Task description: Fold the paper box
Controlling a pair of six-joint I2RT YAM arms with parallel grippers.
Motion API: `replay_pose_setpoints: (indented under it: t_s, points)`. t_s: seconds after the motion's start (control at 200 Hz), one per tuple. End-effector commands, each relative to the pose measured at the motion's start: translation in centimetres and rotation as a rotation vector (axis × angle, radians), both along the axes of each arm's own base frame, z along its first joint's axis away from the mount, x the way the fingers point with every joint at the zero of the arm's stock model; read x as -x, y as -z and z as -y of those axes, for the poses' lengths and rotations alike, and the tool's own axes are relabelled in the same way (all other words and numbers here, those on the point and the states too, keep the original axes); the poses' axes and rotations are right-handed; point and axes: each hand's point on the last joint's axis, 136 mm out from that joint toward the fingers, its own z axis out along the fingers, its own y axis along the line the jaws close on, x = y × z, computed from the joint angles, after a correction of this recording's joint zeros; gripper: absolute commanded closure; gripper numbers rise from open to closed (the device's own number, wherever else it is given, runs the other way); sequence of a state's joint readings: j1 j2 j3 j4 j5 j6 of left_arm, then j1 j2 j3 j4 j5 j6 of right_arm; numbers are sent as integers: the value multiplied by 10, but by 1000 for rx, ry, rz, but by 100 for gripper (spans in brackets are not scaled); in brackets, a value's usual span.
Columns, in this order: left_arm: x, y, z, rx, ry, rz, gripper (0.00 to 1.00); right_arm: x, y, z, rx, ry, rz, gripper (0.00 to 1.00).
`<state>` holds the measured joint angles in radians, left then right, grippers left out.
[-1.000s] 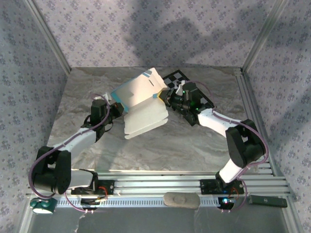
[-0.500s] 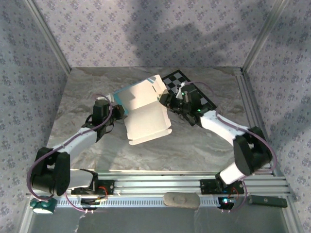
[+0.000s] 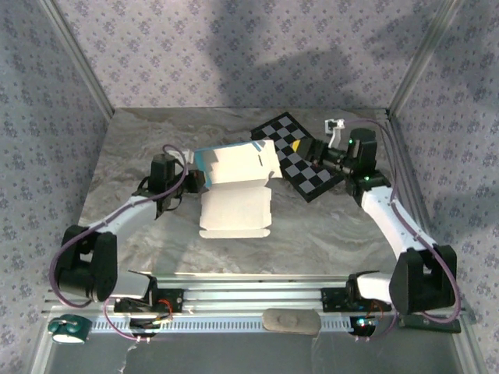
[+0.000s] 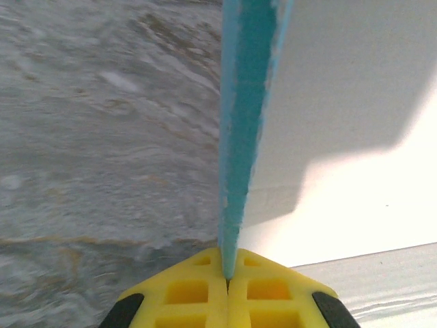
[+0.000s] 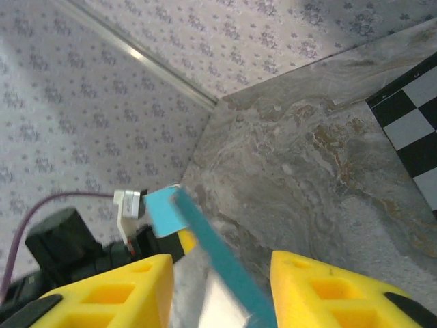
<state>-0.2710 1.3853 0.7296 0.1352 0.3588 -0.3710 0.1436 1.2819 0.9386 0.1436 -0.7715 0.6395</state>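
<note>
The paper box [image 3: 234,191] lies half unfolded in the middle of the table. Its white inner faces point up, with a turquoise strip along the back left edge. My left gripper [image 3: 192,178] is shut on the box's left edge. In the left wrist view the yellow fingers [image 4: 205,290] pinch the turquoise edge [image 4: 246,102], and the white face [image 4: 355,96] spreads to the right. My right gripper [image 3: 312,150] hangs open over the checkerboard, apart from the box's right end. Through its spread fingers [image 5: 116,294] I see the box's turquoise edge [image 5: 205,239] farther off.
A black-and-white checkerboard [image 3: 290,134] lies at the back right, partly under the box and my right arm. Patterned walls close in the back and sides. An aluminium rail [image 3: 257,290] runs along the near edge, with a grey oval pad [image 3: 290,321] in front of it.
My right gripper has opened, let go of the box and drawn back to the right over the checkerboard. The box's panels have dropped lower and flatter. My left gripper keeps its hold.
</note>
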Motion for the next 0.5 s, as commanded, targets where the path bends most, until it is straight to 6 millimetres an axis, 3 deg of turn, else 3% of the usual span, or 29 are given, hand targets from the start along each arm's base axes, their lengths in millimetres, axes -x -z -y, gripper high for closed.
replay_pose_setpoints:
  t_s: [0.0, 0.1, 0.28, 0.495]
  points:
    - [1, -19, 30, 125, 186, -1, 100, 21, -5, -17, 53, -222, 57, 52]
    - [0, -19, 40, 186, 240, -23, 100, 20, -2, -20, 51, -283, 50, 52]
    - [0, -24, 46, 197, 286, -28, 100, 31, -19, -34, 20, -404, 77, 50]
    - [1, -34, 56, 247, 349, -38, 100, 42, -10, -45, 29, -482, 63, 49]
